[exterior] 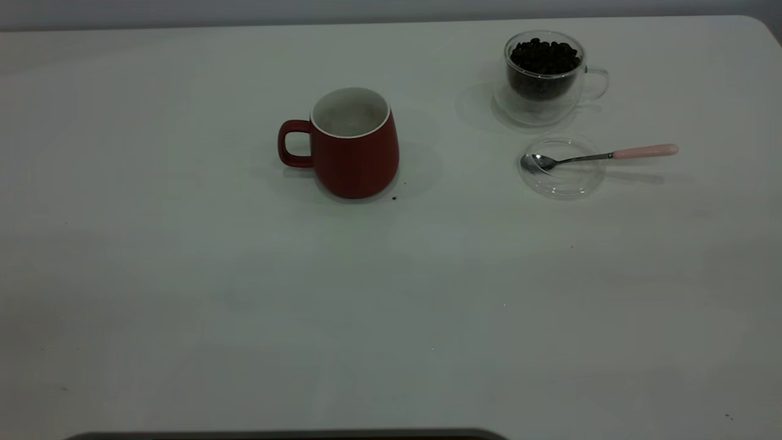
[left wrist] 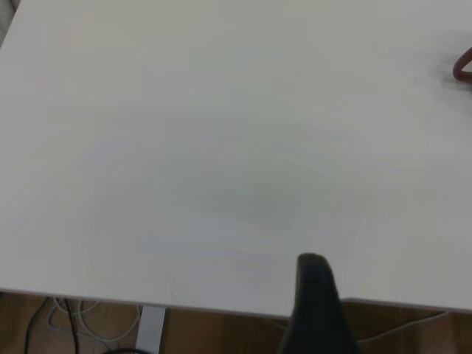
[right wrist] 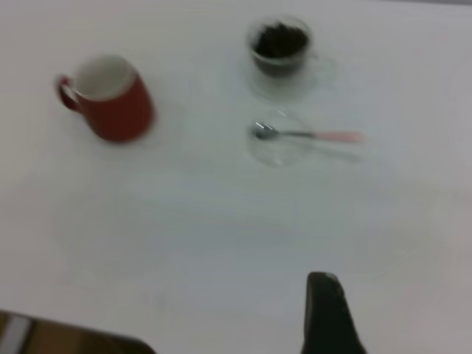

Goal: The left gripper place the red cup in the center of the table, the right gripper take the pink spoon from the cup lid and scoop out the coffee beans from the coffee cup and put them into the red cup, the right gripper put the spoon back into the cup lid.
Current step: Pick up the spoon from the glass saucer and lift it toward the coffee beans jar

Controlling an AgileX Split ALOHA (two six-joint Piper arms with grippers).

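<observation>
The red cup [exterior: 354, 143] stands upright near the middle of the table [exterior: 244, 293], handle to the left; its white inside looks empty. The coffee cup [exterior: 545, 76] stands at the back right, filled with coffee beans [exterior: 545, 56]. In front of it lies the cup lid [exterior: 562, 166]. The pink spoon [exterior: 602, 156] rests with its bowl in the lid and its handle pointing right. Neither gripper shows in the exterior view. The left gripper [left wrist: 313, 295] hangs over the table's near edge, far from the cup [left wrist: 463, 66]. The right gripper [right wrist: 324, 310] is well short of the spoon [right wrist: 310, 135].
A dark crumb [exterior: 394, 198] lies by the red cup's base. A dark strip [exterior: 287, 435] runs along the front edge of the exterior view. Cables [left wrist: 66, 324] hang below the table edge in the left wrist view.
</observation>
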